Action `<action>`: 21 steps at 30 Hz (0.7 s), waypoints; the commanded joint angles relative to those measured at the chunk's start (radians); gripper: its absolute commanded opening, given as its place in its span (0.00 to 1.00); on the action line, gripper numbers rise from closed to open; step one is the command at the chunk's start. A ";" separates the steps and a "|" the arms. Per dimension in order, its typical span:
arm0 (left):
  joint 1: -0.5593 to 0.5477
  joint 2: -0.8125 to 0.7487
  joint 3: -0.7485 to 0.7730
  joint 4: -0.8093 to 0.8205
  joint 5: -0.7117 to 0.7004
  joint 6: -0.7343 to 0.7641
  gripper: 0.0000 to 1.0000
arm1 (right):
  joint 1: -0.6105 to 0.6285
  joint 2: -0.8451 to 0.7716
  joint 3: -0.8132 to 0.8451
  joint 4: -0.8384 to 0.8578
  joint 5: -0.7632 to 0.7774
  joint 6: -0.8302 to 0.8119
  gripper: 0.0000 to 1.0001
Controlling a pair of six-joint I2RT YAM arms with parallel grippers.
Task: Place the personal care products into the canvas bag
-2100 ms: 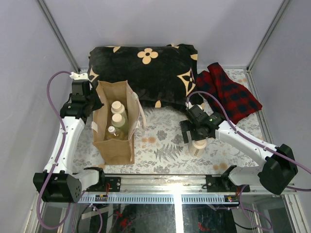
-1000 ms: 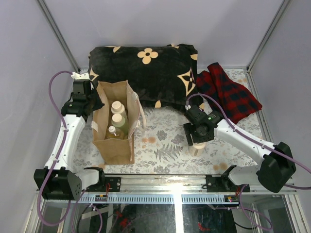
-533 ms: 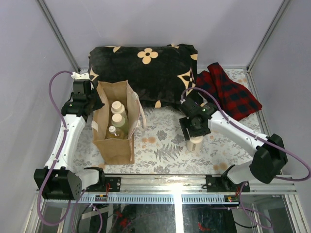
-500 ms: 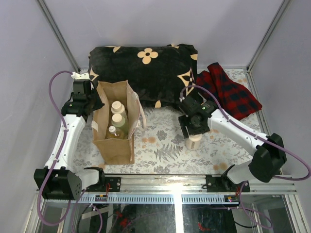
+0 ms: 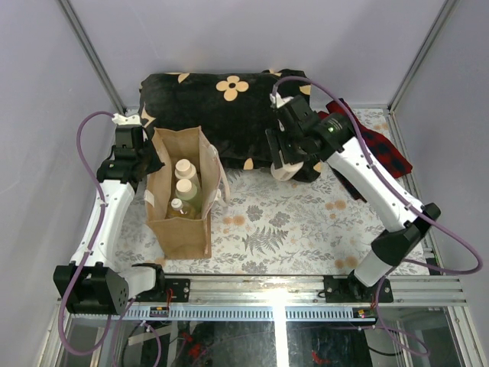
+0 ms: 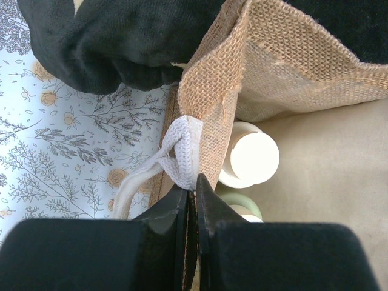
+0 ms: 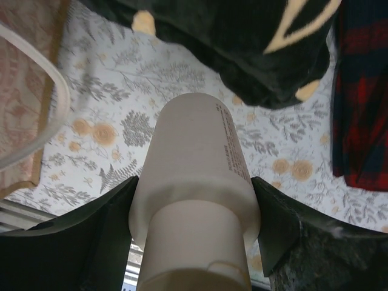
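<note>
The canvas bag [image 5: 180, 225] stands upright at the left with three bottles inside: a cream one [image 5: 183, 167], an olive-green one [image 5: 185, 189] and an amber one [image 5: 176, 206]. My left gripper [image 5: 145, 164] is shut on the bag's left rim [image 6: 209, 130] by the white handle [image 6: 180, 151]; the cream cap [image 6: 254, 159] and the green bottle [image 6: 238, 208] show just inside. My right gripper [image 5: 287, 159] is shut on the second cream bottle [image 5: 283, 169], held in the air right of the bag. In the right wrist view the bottle [image 7: 197, 163] fills the gap between the fingers [image 7: 280, 233].
A black floral cloth [image 5: 229, 115] lies along the back, right behind the held bottle. A red plaid cloth [image 5: 386, 157] lies at the back right. The bag's handle [image 7: 36, 139] shows at the left of the right wrist view. The floral table cover [image 5: 306, 229] spreads in front.
My right gripper has lifted the cream bottle off the table and carried it up, back and slightly left, to the black cloth's front edge. The left arm and bag have not moved.
</note>
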 commanded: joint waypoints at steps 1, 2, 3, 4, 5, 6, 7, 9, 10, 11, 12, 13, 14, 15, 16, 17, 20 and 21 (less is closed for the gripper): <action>0.000 0.020 0.009 0.074 0.013 -0.016 0.00 | -0.004 0.070 0.243 -0.028 0.018 -0.091 0.17; 0.000 0.019 0.007 0.076 0.013 -0.017 0.00 | -0.005 0.099 0.289 -0.034 0.019 -0.104 0.17; 0.000 0.016 0.004 0.077 0.012 -0.019 0.00 | -0.004 0.122 0.341 -0.042 0.021 -0.119 0.17; 0.000 0.012 0.001 0.078 0.009 -0.020 0.00 | -0.004 0.152 0.393 -0.048 0.021 -0.132 0.17; 0.001 0.010 -0.003 0.078 0.008 -0.022 0.00 | -0.004 0.177 0.446 -0.056 0.020 -0.144 0.17; 0.000 0.007 -0.005 0.078 0.006 -0.023 0.00 | -0.004 0.203 0.506 -0.066 0.019 -0.154 0.18; 0.000 0.004 -0.009 0.079 0.005 -0.024 0.00 | -0.004 0.229 0.562 -0.077 0.017 -0.163 0.18; 0.000 0.000 -0.014 0.079 0.004 -0.027 0.00 | -0.004 0.274 0.668 -0.093 0.010 -0.176 0.19; 0.000 -0.002 -0.015 0.080 0.004 -0.029 0.00 | -0.004 0.286 0.697 -0.089 0.001 -0.180 0.19; 0.001 -0.003 -0.017 0.081 0.006 -0.030 0.00 | -0.004 0.290 0.707 -0.076 -0.010 -0.182 0.19; 0.000 -0.004 -0.016 0.082 0.006 -0.031 0.00 | -0.004 0.284 0.697 -0.052 -0.026 -0.182 0.20; 0.001 -0.004 -0.016 0.082 0.006 -0.031 0.00 | -0.004 0.269 0.668 -0.021 -0.049 -0.183 0.19; 0.001 -0.004 -0.017 0.081 0.005 -0.031 0.00 | -0.004 0.251 0.614 0.019 -0.072 -0.182 0.19; 0.001 -0.006 -0.017 0.081 0.004 -0.031 0.00 | -0.004 0.225 0.568 0.062 -0.095 -0.183 0.19; 0.001 -0.006 -0.016 0.081 0.004 -0.031 0.00 | -0.004 0.198 0.516 0.117 -0.113 -0.183 0.19; 0.001 -0.007 -0.017 0.081 0.004 -0.031 0.00 | -0.004 0.172 0.473 0.167 -0.133 -0.188 0.19; 0.000 -0.006 -0.014 0.078 0.005 -0.033 0.00 | -0.002 0.129 0.425 0.270 -0.184 -0.213 0.19; 0.000 -0.006 -0.014 0.078 0.006 -0.032 0.00 | -0.001 0.122 0.422 0.300 -0.202 -0.227 0.19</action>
